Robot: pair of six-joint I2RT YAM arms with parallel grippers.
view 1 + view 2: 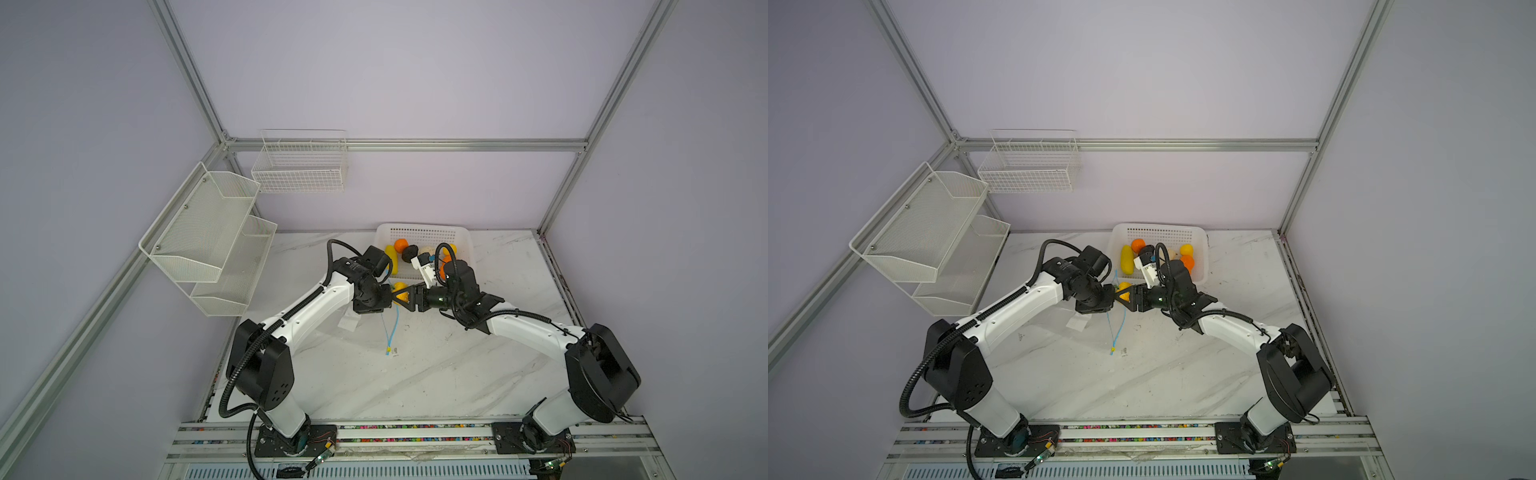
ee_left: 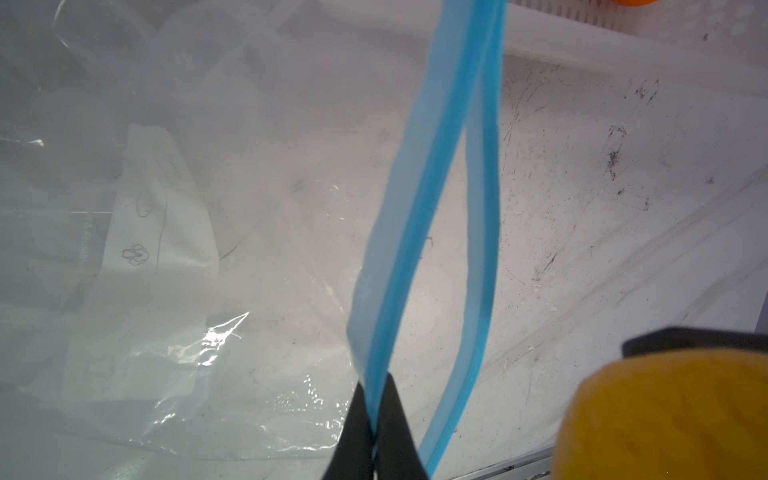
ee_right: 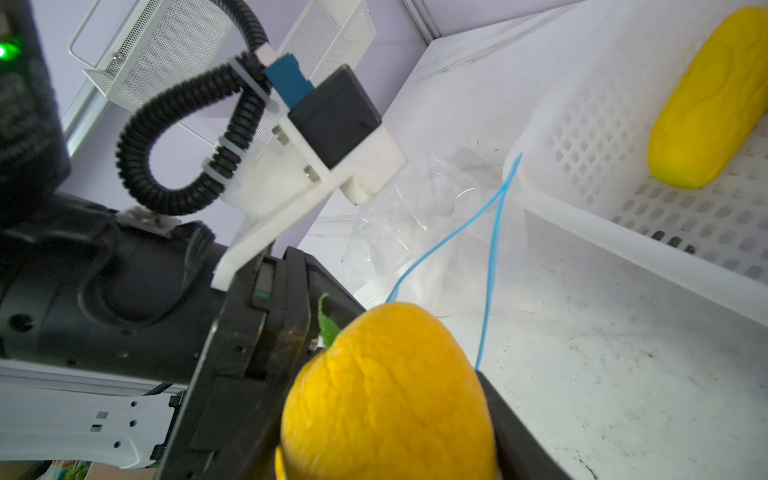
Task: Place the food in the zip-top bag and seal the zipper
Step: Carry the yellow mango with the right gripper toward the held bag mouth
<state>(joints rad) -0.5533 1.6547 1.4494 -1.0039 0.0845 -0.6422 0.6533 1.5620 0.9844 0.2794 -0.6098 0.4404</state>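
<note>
The clear zip-top bag [image 1: 332, 328] lies crumpled on the table under my left arm, its white label patch [image 2: 158, 232] showing. Its light-blue zipper [image 2: 415, 199] stands parted into two strips. My left gripper [image 2: 375, 386] is shut on one strip and holds it up. The slider tab [image 1: 388, 351] rests on the table. My right gripper [image 3: 386, 415] is shut on a yellow round fruit [image 1: 400, 287] right beside the lifted zipper. More food sits in the white basket [image 1: 424, 230]: a long yellow piece [image 1: 391, 257], an orange ball [image 1: 401, 245], a black lump [image 1: 410, 252] and a yellow round [image 1: 1186, 249].
The basket stands at the back of the marble table [image 1: 415, 382], just behind both grippers. A two-tier mesh shelf [image 1: 208, 232] hangs on the left wall and a wire basket [image 1: 299, 166] on the back wall. Aluminium frame posts edge the table.
</note>
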